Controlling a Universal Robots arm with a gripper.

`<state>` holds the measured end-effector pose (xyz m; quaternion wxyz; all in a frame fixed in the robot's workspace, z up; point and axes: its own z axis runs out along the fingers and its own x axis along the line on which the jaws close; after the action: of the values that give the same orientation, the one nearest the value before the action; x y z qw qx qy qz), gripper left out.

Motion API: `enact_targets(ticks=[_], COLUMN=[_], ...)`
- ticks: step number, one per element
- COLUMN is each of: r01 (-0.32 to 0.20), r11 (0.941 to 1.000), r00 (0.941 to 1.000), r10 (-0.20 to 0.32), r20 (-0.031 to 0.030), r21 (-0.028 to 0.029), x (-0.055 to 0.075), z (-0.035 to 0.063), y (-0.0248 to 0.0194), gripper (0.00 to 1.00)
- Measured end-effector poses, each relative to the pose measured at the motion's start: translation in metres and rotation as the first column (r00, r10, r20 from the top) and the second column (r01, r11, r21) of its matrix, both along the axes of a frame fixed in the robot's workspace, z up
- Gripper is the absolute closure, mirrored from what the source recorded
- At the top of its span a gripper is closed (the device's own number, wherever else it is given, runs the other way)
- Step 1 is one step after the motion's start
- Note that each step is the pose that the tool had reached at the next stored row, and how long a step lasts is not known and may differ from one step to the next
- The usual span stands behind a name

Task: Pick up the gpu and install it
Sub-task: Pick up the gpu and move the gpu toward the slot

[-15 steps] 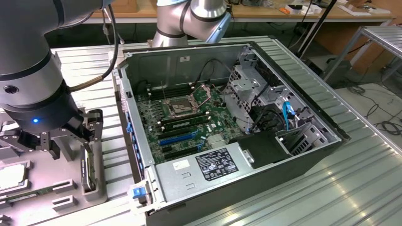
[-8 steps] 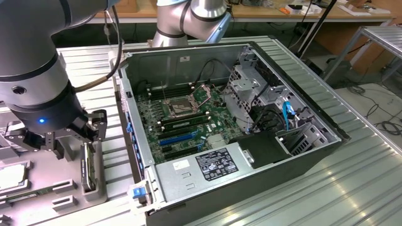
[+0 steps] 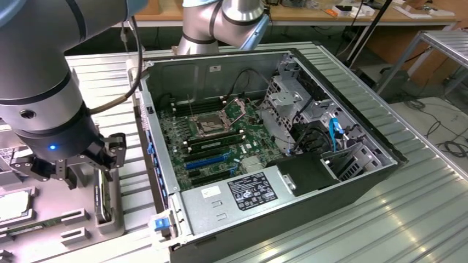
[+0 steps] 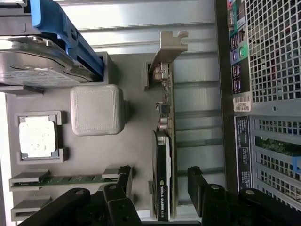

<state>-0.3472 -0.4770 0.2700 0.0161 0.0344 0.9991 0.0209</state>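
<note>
In the exterior view, the robot's black 2-fingered hand [image 3: 91, 174] hangs low over a grey moulded parts tray [image 3: 73, 233] at the exterior view's left. It is just beside the open black computer case [image 3: 292, 164], whose green motherboard [image 3: 212, 137] lies exposed. The gpu [image 3: 101, 194], a thin dark green card, stands on edge in that tray under the hand. The ribbed silver metal bench [image 3: 409, 219] carries both case and tray. Behind it stand a cluttered wooden desk [image 3: 329, 13] and a floor with loose cables [image 3: 446, 145].

In the wrist view, the hand [image 4: 160, 183] is spread wide and holds nothing. Its fingers [image 4: 123, 181] stand either side of the gpu [image 4: 164, 155], apart from both faces. The card's silver metal bracket [image 4: 170, 44] is at the far end.

I judge this the pick-up step, with the grasp not yet made. Gripping calls for square contact on both thin faces, clear of the tray's slot.
</note>
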Motion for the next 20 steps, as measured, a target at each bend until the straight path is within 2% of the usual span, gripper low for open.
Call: enact_targets(ticks=[8,20], r01=[-0.001,-0.001], r11=[1.0000,1.0000], r00=[1.0000,1.0000], r10=[0.001,0.001], r20=[0.0004,0.0006], r21=[0.0000,0.0001], x=[0.000,0.000], z=[-0.0118,-0.0185], y=[-0.0005,-0.0006], gripper=[0.40,0.40])
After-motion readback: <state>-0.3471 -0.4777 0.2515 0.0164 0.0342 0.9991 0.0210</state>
